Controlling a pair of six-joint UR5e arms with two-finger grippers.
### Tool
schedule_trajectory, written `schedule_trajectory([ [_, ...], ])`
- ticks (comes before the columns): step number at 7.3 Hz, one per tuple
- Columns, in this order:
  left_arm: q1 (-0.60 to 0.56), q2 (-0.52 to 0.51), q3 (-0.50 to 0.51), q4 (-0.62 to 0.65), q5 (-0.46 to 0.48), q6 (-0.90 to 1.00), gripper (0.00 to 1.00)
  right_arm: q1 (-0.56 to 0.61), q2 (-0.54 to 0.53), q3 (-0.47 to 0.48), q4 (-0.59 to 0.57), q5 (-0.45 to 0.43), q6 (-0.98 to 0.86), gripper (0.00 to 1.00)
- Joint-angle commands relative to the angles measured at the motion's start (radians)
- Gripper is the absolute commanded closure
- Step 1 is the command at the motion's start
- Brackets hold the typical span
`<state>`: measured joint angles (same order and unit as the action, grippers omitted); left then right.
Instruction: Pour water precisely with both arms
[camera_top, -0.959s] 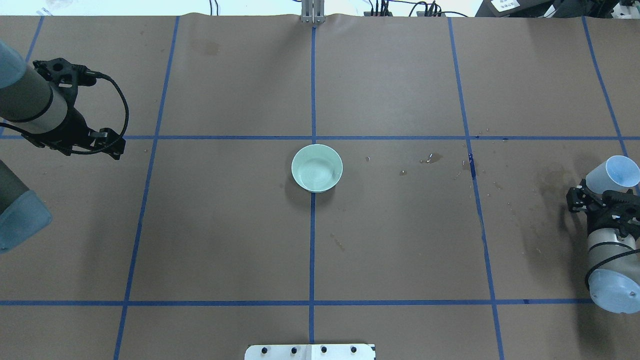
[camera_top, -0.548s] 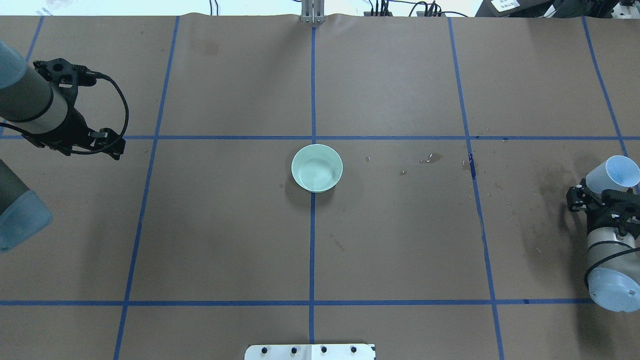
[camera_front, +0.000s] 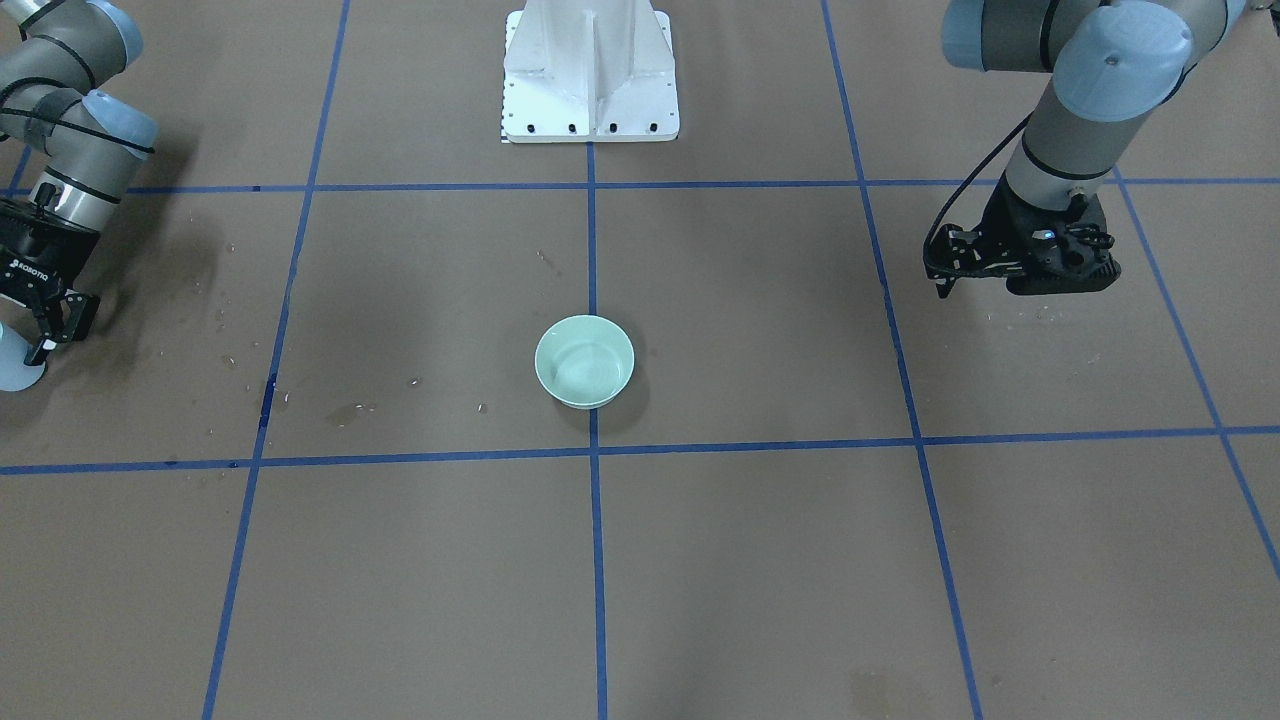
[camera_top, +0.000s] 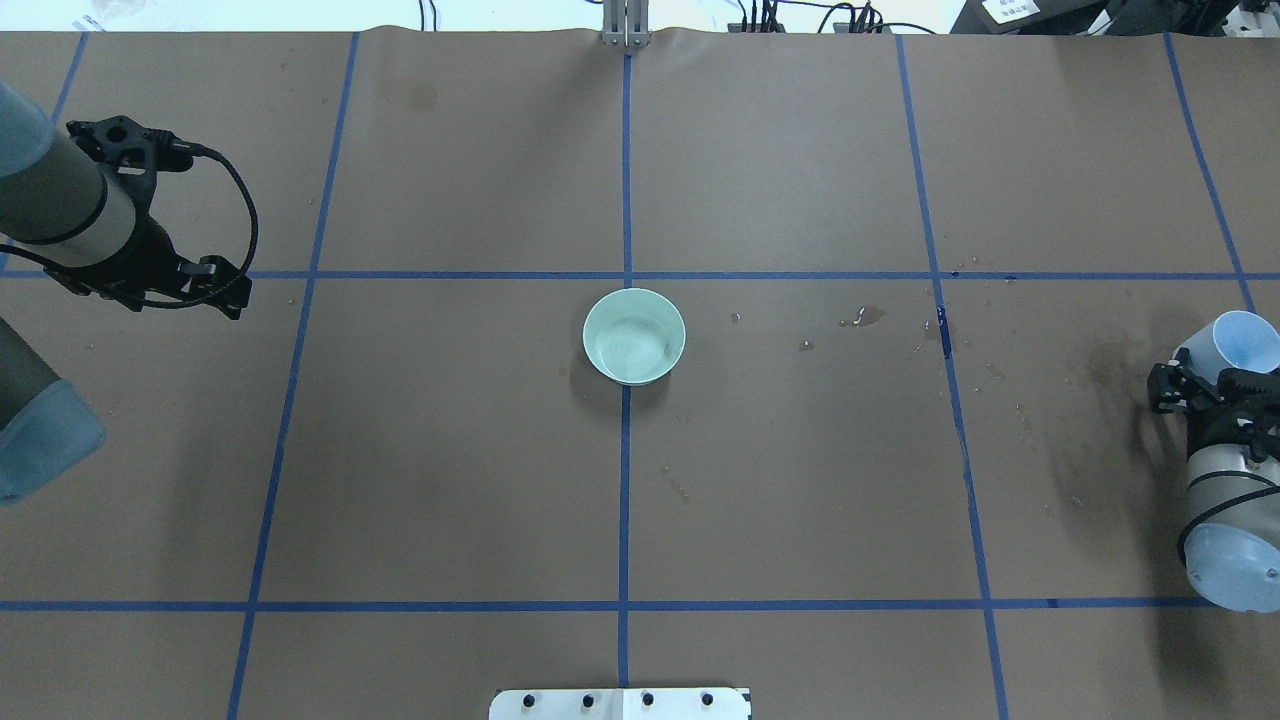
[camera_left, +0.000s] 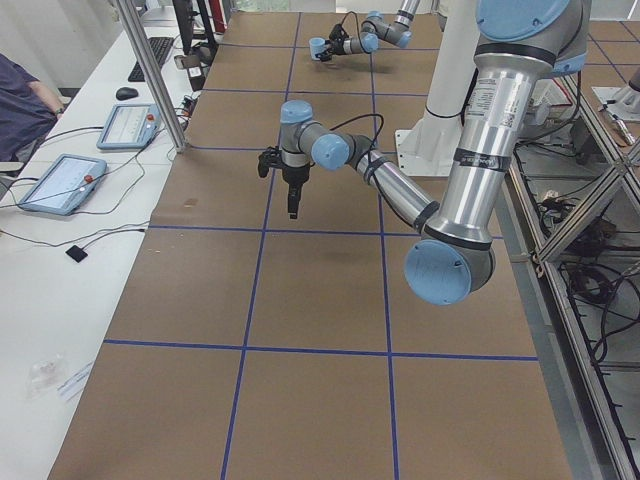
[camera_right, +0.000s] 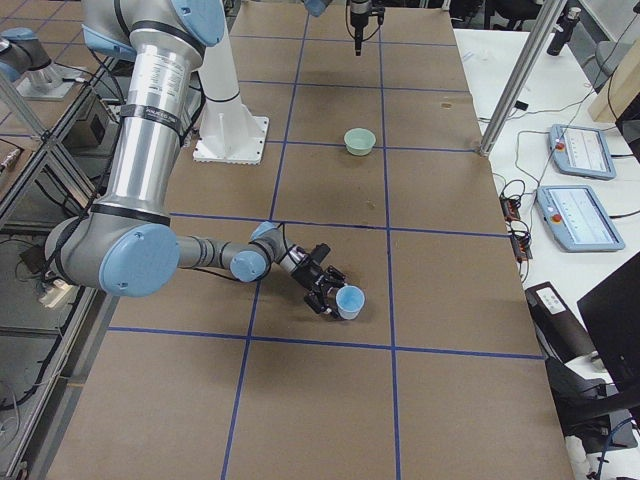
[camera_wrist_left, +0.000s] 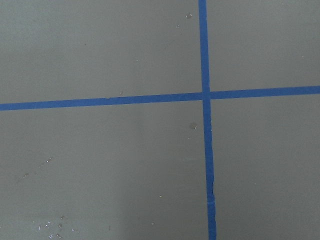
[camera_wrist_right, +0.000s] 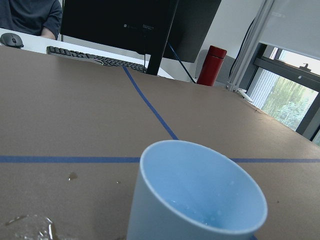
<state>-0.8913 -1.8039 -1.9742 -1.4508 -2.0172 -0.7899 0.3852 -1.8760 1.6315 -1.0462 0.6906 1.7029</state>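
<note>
Bright, even overhead light; soft shadows beside bowl (camera_top: 634, 336) and right arm (camera_top: 1215, 480); fixed views sharp; cup (camera_wrist_right: 195, 200) close up slightly soft; window (camera_wrist_right: 292, 100) at frame edge bright.

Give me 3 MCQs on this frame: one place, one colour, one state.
1. Where is the green bowl? A) mid-table on the central tape line B) at the far right edge C) on the floor
2. Colour of the cup in the right gripper? A) red B) light blue C) black
3. What does the left gripper hold? A) the cup B) the bowl C) nothing
Key: 1A, the blue line runs under it; 2B, pale blue wall and rim; 3C, nothing between its fingers.
</note>
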Motion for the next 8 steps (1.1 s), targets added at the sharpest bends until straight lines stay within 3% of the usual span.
schedule_trajectory([
  [1,0.0,0.001,0.002,0.001,0.0,0.0,0.0,0.015,0.001,-0.002,0.0,0.001,-0.006,0.01],
  [8,0.0,0.003,0.006,0.001,0.0,0.0,0.0,0.052,0.029,-0.05,0.015,0.004,-0.017,0.0],
])
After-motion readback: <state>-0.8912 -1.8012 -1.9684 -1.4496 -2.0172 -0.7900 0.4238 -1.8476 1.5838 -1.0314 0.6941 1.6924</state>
